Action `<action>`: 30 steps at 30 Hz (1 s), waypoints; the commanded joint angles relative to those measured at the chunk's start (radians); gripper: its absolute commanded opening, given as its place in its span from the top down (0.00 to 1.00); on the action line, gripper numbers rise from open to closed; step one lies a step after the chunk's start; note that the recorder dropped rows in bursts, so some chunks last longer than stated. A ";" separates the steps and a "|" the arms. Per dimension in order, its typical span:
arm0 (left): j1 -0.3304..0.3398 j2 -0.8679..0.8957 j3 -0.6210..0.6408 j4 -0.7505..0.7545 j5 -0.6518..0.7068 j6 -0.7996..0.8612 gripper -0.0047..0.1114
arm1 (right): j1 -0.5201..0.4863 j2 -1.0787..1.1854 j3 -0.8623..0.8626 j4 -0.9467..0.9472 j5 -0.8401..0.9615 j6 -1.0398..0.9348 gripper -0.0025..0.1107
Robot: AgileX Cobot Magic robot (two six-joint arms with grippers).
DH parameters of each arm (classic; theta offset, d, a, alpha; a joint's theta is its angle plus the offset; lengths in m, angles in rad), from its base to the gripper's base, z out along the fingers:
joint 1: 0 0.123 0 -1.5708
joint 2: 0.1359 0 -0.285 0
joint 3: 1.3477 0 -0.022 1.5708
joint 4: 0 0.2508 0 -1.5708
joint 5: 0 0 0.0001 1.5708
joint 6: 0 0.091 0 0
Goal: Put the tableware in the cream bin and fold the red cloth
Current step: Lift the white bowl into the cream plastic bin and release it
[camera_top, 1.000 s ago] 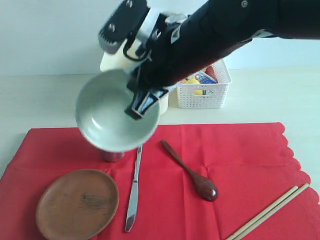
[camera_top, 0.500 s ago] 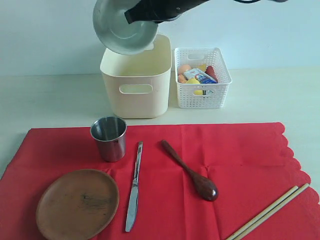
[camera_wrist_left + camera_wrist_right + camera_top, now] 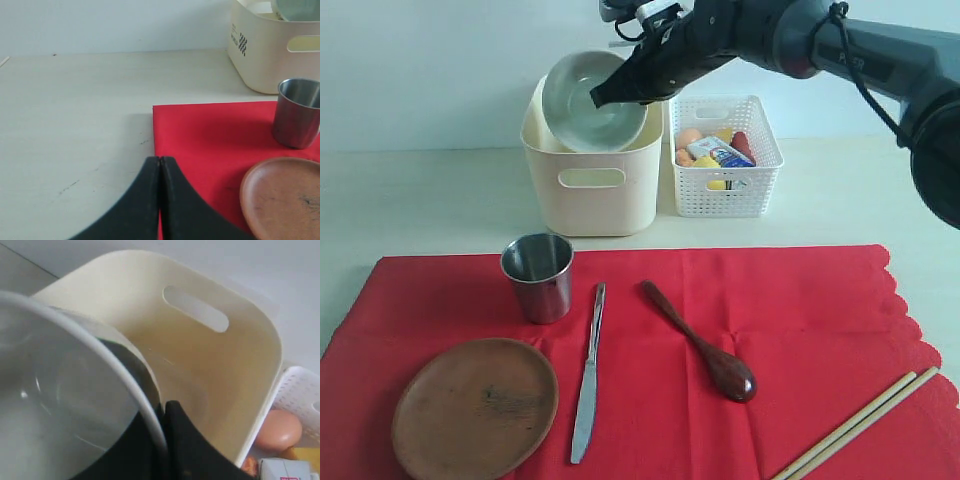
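One pale bowl, now lower, in cream bin; right pincer tight on rim, left pincer closed.

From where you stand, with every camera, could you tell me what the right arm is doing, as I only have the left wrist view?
Observer: The right tool grips the pale bowl by its rim, tilted at the mouth of the cream bin.
Operator: Thank you. What lies on the red cloth besides the steel cup and wooden plate?
Observer: A silver knife, a dark wooden spoon and chopsticks.
Operator: Is anything beside the bin?
Observer: A white lattice basket of food stands on its right in the exterior view.
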 commanded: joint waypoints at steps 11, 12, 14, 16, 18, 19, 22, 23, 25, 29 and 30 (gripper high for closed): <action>0.000 -0.006 0.002 -0.010 -0.008 0.000 0.96 | -0.003 0.052 -0.016 -0.043 0.036 -0.054 0.83; 0.000 -0.006 0.002 -0.010 -0.008 0.000 0.96 | -0.003 0.052 -0.016 -0.046 0.042 -0.054 0.80; 0.000 -0.006 0.002 -0.010 -0.008 0.000 0.96 | -0.003 0.052 -0.016 -0.048 0.052 -0.054 0.73; 0.000 -0.006 0.002 -0.010 -0.008 0.000 0.96 | -0.003 0.050 -0.016 -0.048 0.055 -0.054 0.62; 0.000 -0.006 0.002 -0.010 -0.008 0.000 0.96 | -0.003 0.040 -0.016 -0.048 0.053 -0.054 0.53; 0.000 -0.006 0.002 -0.010 -0.008 0.000 0.96 | -0.003 0.034 -0.016 -0.048 0.053 -0.052 0.49; 0.000 -0.006 0.002 -0.010 -0.008 0.000 0.96 | -0.003 0.004 -0.016 -0.048 0.055 -0.037 0.43; 0.000 -0.006 0.002 -0.010 -0.008 0.000 0.96 | -0.003 -0.010 -0.016 -0.048 0.062 -0.026 0.43; 0.000 -0.006 0.002 -0.010 -0.008 0.000 0.96 | -0.003 -0.038 -0.016 -0.048 0.076 -0.008 0.43; 0.000 -0.006 0.002 -0.010 -0.008 0.000 0.96 | -0.003 -0.109 -0.016 -0.048 0.144 -0.003 0.43; 0.000 -0.006 0.002 -0.010 -0.008 0.000 0.96 | -0.003 -0.123 -0.016 -0.048 0.163 0.007 0.43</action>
